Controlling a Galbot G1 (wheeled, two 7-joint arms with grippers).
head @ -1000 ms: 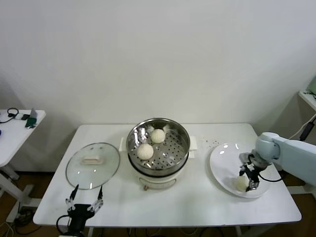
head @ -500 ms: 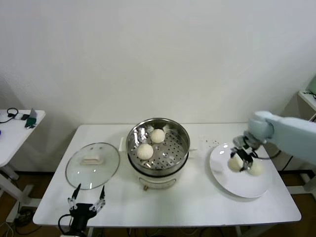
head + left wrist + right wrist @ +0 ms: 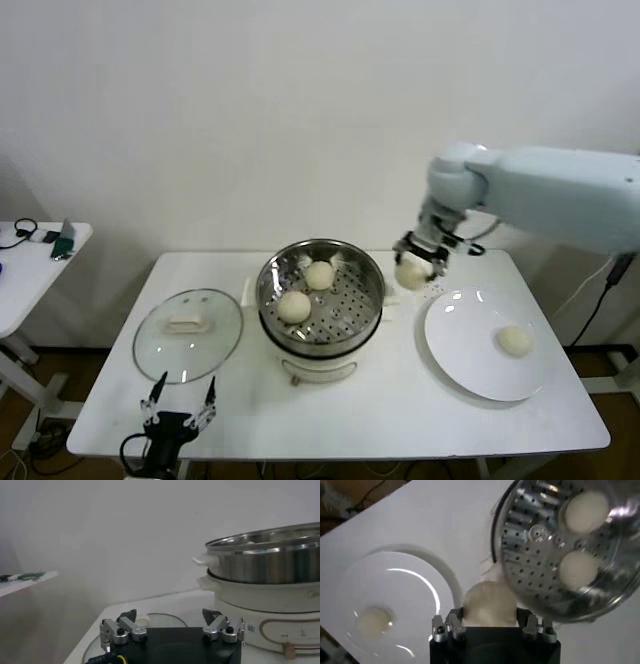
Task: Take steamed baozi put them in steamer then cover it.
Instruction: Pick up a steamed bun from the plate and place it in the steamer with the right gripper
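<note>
One steamed baozi (image 3: 411, 274) hangs in the air, gripped between the jaws of the right gripper (image 3: 417, 261), just beside the right rim of the steamer (image 3: 320, 297) and above the strip of counter (image 3: 390, 400) between the steamer and the white plate (image 3: 470, 350). In the right wrist view that bun (image 3: 489, 604) sits clamped between the two jaws, with the perforated steel floor (image 3: 535, 555) close by.

Two more baozi already lie inside the steamer basket: one toward the back (image 3: 319, 275) and one nearer the front left (image 3: 294, 306). A fourth baozi (image 3: 515, 340) rests alone on the right part of the plate, well apart from the steamer.

The steamer stands on its white pot base (image 3: 315, 368) in the middle of the counter, uncovered. The glass lid (image 3: 188, 335) with its cream handle lies flat on the counter to the steamer's left.

The left gripper (image 3: 178, 418) waits low at the front edge of the counter, just in front of the lid, its jaws spread wide and holding nothing.
</note>
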